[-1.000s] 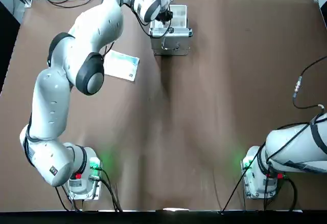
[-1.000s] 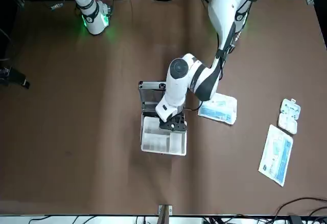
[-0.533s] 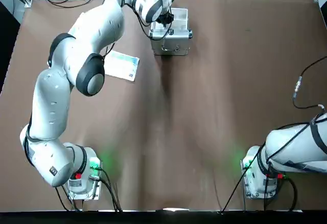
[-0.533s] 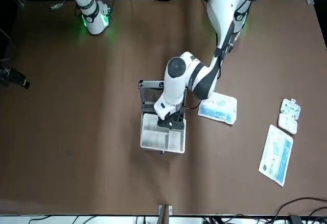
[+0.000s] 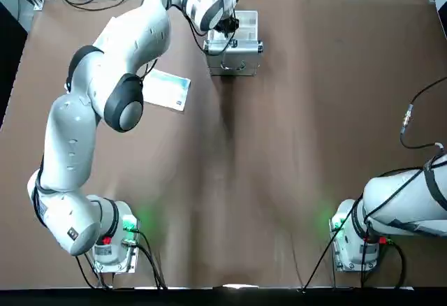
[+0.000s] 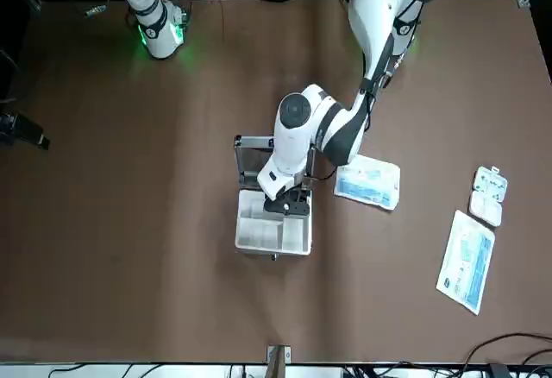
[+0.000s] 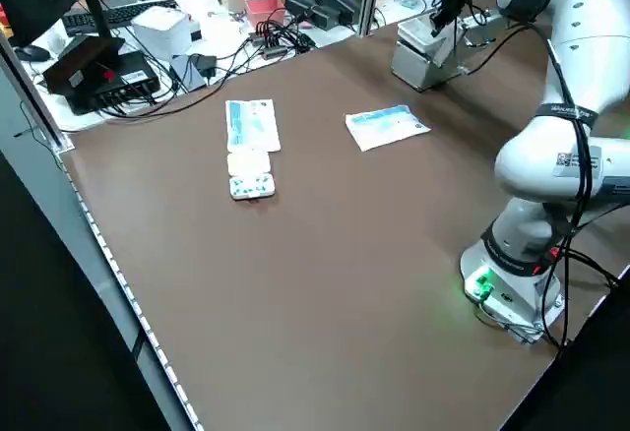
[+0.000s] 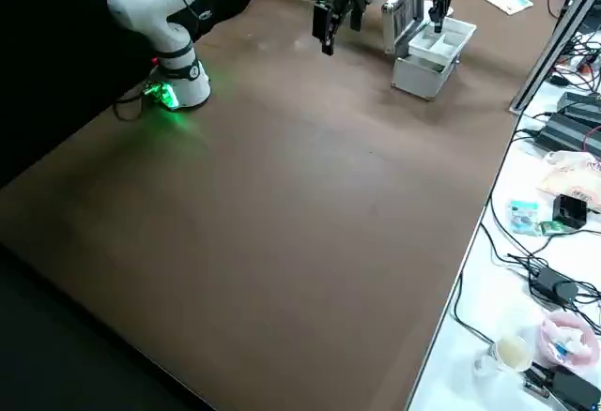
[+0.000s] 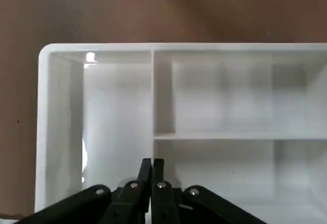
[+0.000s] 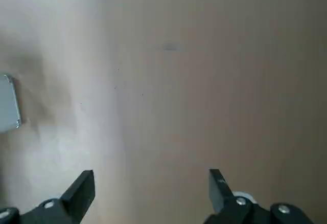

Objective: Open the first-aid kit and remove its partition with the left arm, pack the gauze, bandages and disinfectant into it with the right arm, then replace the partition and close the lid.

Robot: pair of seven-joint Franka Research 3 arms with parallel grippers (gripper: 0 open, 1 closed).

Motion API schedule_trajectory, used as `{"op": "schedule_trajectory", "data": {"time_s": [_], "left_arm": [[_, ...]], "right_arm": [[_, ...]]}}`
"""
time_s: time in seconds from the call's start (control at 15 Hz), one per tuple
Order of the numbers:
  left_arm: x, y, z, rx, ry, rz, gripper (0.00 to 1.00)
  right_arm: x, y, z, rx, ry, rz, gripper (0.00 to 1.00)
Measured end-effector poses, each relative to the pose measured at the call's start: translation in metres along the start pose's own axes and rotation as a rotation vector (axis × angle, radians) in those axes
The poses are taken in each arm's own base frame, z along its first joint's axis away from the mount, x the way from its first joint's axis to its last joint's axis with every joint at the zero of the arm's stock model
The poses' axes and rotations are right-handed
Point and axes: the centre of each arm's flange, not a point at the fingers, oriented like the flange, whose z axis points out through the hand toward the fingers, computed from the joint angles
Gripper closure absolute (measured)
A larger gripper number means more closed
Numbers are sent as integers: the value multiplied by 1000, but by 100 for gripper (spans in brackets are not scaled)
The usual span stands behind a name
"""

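The left gripper (image 9: 152, 183) has its 2 fingers pressed together on the partition's (image 9: 127, 106) thin wall; this tray looks light, stiff, slippery.

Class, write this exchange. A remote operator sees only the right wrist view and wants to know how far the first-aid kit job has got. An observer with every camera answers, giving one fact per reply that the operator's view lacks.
Operator: My right gripper hangs open over bare table. Is the kit open?
Observer: Yes. The lid stands upright at the far side of the table.
Operator: Is the partition out?
Observer: Yes. The partition is held above the case, and the left gripper is down inside it with its jaws together.
Operator: Are there any supplies nearby?
Observer: A blue-and-white packet lies flat on the table, on the robot's left of the case.
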Motion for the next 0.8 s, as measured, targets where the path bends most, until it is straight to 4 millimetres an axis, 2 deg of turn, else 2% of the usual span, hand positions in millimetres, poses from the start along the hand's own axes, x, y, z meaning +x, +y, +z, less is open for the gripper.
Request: {"op": "schedule_trajectory", "data": {"time_s": [0.4, 0.8], "left_arm": [[-2, 9, -4, -20, 18, -8, 97], [-3, 10, 2, -29, 27, -10, 97]], "right_arm": [[0, 0, 0, 0, -1, -1, 1], [0, 0, 1, 0, -2, -2, 1]]}}
